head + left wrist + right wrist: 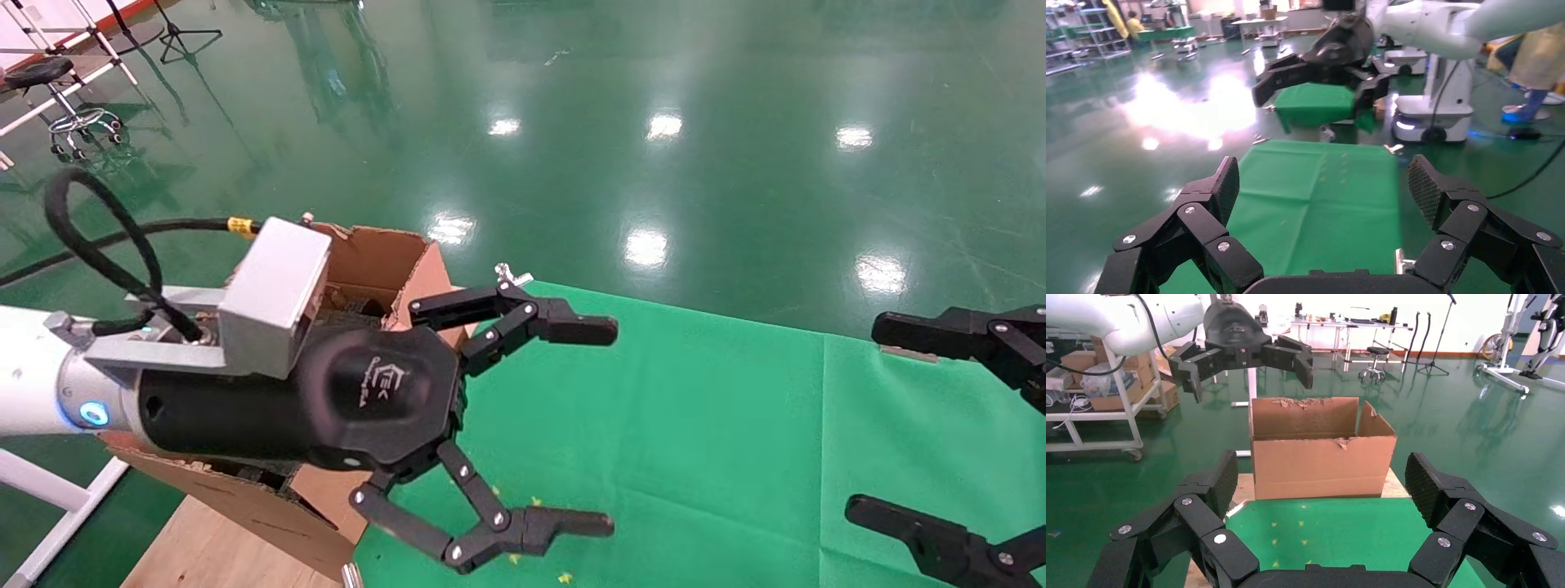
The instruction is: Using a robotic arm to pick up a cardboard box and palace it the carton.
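My left arm, white with a silver block (274, 298) and a black cable, holds its black gripper (609, 426) wide open and empty above the green cloth (695, 425), just right of the carton (376, 261). That gripper also shows in its own wrist view (1324, 184) and, from across the table, above the carton (1321, 465) in the right wrist view (1251, 376). The carton is tan with ragged upright flaps, and something dark lies inside it. My right gripper (866, 416) is open and empty at the table's right edge. The small reddish-brown cardboard box is out of view.
The carton stands on a bare wooden part of the table (221, 547) left of the cloth. Glossy green floor lies beyond. A stool and stands (49, 82) are at the far back left. A shelf with boxes (1107, 398) stands to the left of the carton in the right wrist view.
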You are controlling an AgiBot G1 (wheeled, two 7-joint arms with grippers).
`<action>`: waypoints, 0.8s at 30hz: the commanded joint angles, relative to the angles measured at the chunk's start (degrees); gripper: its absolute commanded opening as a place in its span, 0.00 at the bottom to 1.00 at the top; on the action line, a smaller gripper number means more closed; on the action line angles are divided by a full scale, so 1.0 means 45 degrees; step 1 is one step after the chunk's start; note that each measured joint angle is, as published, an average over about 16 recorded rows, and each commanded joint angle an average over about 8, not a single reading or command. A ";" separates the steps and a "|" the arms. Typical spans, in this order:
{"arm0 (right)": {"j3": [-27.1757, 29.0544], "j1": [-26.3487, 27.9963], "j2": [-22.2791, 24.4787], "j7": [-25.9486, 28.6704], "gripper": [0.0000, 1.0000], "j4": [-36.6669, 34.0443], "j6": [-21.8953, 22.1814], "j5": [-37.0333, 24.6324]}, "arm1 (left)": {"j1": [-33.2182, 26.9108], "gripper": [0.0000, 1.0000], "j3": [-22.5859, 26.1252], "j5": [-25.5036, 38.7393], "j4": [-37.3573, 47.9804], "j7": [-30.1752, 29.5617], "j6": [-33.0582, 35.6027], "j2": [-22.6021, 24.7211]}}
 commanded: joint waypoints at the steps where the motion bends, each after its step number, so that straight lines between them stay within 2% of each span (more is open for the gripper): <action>1: 0.0000 -0.0001 0.0000 0.0000 1.00 -0.0001 0.0001 0.0001 | 0.0216 1.00 -0.0070 -0.0301 -0.0315 0.0000 0.0061 -0.0015; 24: 0.0000 -0.0001 0.0001 -0.0001 1.00 -0.0002 0.0002 0.0001 | 0.0003 1.00 -0.0002 0.0012 0.0016 0.0002 -0.0006 -0.0005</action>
